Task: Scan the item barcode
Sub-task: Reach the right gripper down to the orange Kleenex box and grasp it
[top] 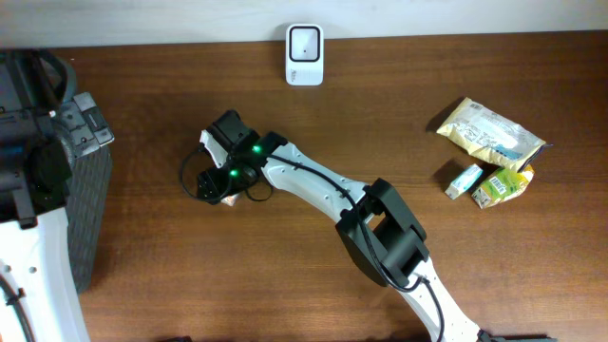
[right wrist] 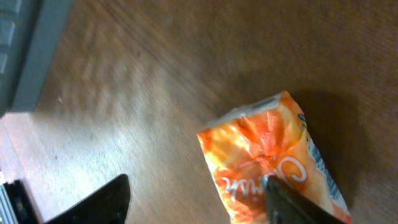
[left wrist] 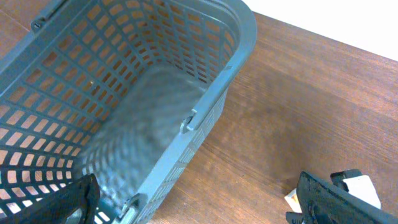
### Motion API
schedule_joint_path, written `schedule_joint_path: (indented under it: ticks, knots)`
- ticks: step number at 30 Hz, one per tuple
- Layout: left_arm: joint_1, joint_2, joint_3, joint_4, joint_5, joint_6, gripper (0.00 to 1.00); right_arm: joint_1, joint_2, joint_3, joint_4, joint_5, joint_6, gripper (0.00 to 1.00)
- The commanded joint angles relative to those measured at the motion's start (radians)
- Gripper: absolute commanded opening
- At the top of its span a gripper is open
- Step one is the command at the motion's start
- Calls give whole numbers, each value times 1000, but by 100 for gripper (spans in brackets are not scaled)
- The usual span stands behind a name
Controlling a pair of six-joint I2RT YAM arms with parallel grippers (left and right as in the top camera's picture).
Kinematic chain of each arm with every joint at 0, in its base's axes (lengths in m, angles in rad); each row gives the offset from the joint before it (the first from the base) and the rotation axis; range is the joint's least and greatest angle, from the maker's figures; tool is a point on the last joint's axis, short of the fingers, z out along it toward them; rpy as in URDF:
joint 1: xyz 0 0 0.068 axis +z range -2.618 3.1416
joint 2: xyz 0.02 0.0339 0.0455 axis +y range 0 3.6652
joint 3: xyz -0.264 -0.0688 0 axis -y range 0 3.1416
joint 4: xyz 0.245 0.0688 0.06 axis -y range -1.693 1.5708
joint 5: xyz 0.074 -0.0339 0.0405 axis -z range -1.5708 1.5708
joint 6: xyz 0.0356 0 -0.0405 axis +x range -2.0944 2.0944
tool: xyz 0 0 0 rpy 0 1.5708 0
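The right claw (right wrist: 198, 182) stood apart over an orange packet (right wrist: 261, 149) lying on the table (right wrist: 155, 93). The left claw (left wrist: 196, 183) gaped wide over the basket (left wrist: 239, 37) rim.

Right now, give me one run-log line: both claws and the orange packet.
left claw: open, above basket edge | right claw: open, at orange packet | orange packet: lying on table, ungripped

From above, the right gripper (top: 215, 180) covers nearly all of the orange packet (top: 228, 199), and its wrist view cuts the packet off at the bottom. The grey basket (top: 90, 214) at the worktop's left edge runs under the left arm (top: 38, 266), its inside blurred up close. Print on the packets (top: 489, 133) near the right edge is too small to read.
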Motion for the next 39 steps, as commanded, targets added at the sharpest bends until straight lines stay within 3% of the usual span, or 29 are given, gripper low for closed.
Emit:
schedule_joint_path:
  ticks: [1, 7, 10, 11, 12, 14, 16, 18, 21, 25, 28, 33, 37, 39]
  knots:
    - [5, -4, 6, 0, -10, 2, 99, -8, 9, 3, -101, 36, -16, 63]
    - [4, -4, 6, 0, -10, 2, 99, -223, -3, 92, -467, 246, -412, 64]
    - [4, -4, 6, 0, -10, 2, 99, -261, -5, 241, -497, 90, -412, 63]
    - [4, -4, 6, 0, -10, 2, 99, -249, -4, 247, -443, 97, -368, 54]
    - [4, -4, 6, 0, -10, 2, 99, -243, -2, 238, -391, 208, -276, 45]
    - [4, -4, 6, 0, -10, 2, 99, -242, 18, 222, -346, 472, -79, 43]
    - [4, -4, 6, 0, -10, 2, 99, -244, 69, 222, -347, 462, -13, 43]
    - [4, -4, 6, 0, -10, 2, 99, -242, 105, 222, -372, 359, -13, 43]
    - [4, -4, 6, 0, -10, 2, 99, -243, 105, 222, -536, 230, -28, 43]
    - [4, -4, 6, 0, -10, 2, 99, -243, 98, 226, -705, 142, -236, 43]
    - [5, -4, 6, 0, -10, 2, 99, -249, 55, 274, -750, 288, -334, 43]
    - [4, -4, 6, 0, -10, 2, 99, -163, 31, 274, -806, 317, -344, 41]
    - [4, -4, 6, 0, -10, 2, 99, -50, 31, 271, -821, 563, -283, 41]
    - [4, -4, 6, 0, -10, 1, 99, 14, 31, 241, -818, 850, -201, 41]
